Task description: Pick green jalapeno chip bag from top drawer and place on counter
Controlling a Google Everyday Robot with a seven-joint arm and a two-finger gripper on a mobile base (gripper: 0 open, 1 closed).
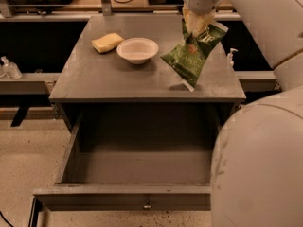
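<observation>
The gripper (196,26) hangs with the green jalapeno chip bag (191,56) over the counter (104,82), right of bowl (137,49) and sponge (107,42).

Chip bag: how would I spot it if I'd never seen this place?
Find the dark-grey counter above the open top drawer. Over its right side the end effector is releasing the green jalapeno chip bag at its top. It's the only green crinkly thing; the bowl is white, the sponge yellow.

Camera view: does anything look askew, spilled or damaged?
Nothing is spilled or damaged. The bag hangs tilted from the gripper, which is opening at its top edge above the counter's right side; its lower corner is at or near the surface. The drawer stands open. Bowl and sponge sit flat.
</observation>
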